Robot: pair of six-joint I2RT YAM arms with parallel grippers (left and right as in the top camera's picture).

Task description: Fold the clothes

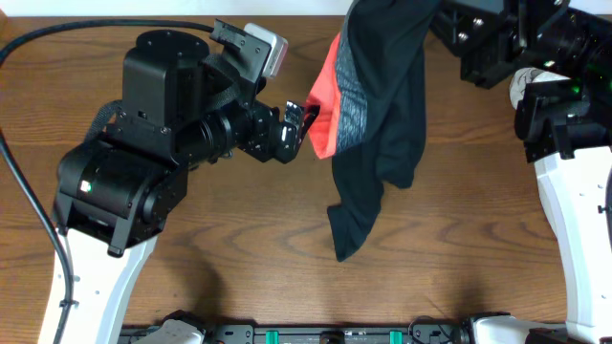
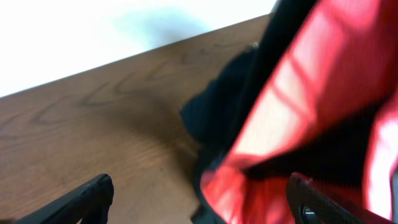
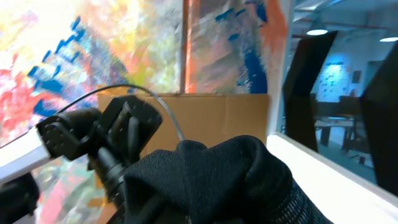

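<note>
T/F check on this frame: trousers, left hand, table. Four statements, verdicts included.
1. The long black stretchy trousers with grey waistband and red-orange lining lie flat on the brown wooden table. False: they hang lifted and bunched.
2. The left hand is open. True.
3. The left hand is beside the trousers' red-orange edge. True.
4. A white cloth covers the table. False: bare wood shows.

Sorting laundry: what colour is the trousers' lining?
Red-orange lining of the trousers, clearest in left wrist view.
</note>
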